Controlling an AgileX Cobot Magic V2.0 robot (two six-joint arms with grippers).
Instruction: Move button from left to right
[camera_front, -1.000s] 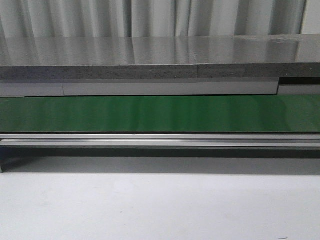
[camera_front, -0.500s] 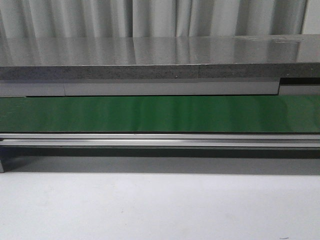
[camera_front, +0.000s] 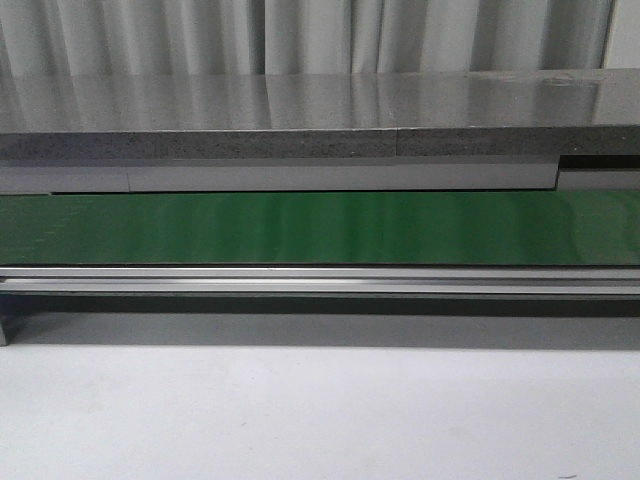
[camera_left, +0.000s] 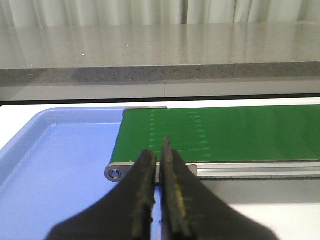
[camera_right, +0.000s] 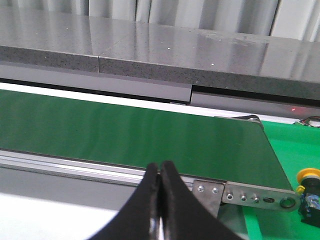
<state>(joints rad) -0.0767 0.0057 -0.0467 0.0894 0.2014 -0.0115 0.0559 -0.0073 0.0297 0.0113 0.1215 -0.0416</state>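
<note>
Both grippers, left (camera_left: 158, 165) and right (camera_right: 160, 177), are closed and empty before the belt (camera_right: 125, 135), while what seems the button (camera_right: 308, 187) sits at the frame edge on a green surface beyond the belt's end, so a reach could miss it.

You've got pale curtains (camera_front: 300, 35) at twelve o'clock, with a glossy grey stone counter (camera_front: 300, 105) running beneath them.
</note>
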